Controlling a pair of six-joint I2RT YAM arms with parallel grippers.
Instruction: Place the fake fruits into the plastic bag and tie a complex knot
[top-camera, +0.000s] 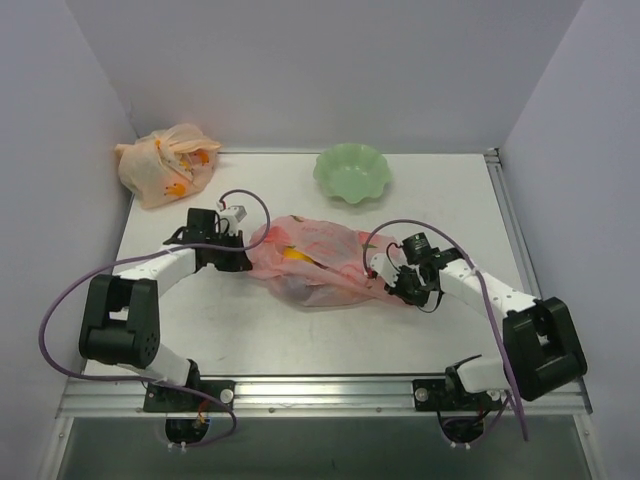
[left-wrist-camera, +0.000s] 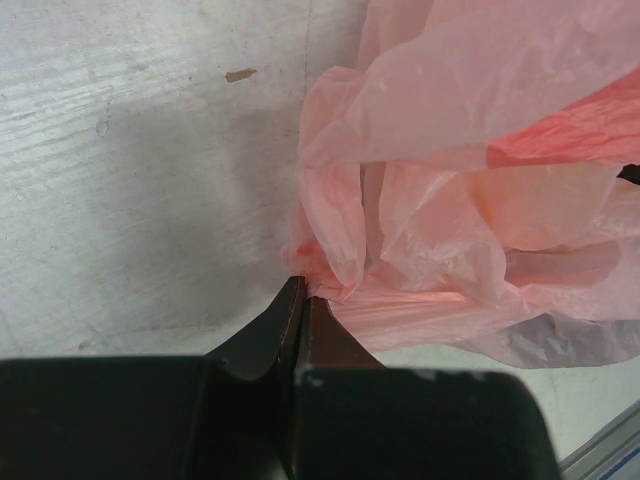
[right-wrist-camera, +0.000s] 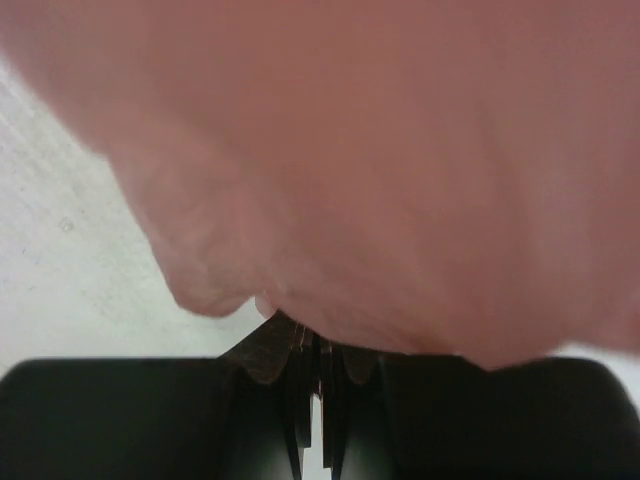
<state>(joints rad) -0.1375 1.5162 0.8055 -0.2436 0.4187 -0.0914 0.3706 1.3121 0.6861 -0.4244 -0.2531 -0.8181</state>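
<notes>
Pinching the crinkly translucent pink plastic bag (top-camera: 322, 272), mid white tabletop (top-camera: 300, 340), from both ends: clamped tight on its nine o'clock edge with the left gripper (top-camera: 243, 258), at three o'clock with the right gripper (top-camera: 388, 283) (yellow-orange plastic fruit (top-camera: 296, 254) inside).

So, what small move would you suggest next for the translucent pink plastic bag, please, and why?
Probably lift both pinched ends and bring them together over the middle: the left fingers and right fingers are shut on opposite ends of the translucent pink plastic bag, with yellow-orange fruit showing inside.
</notes>
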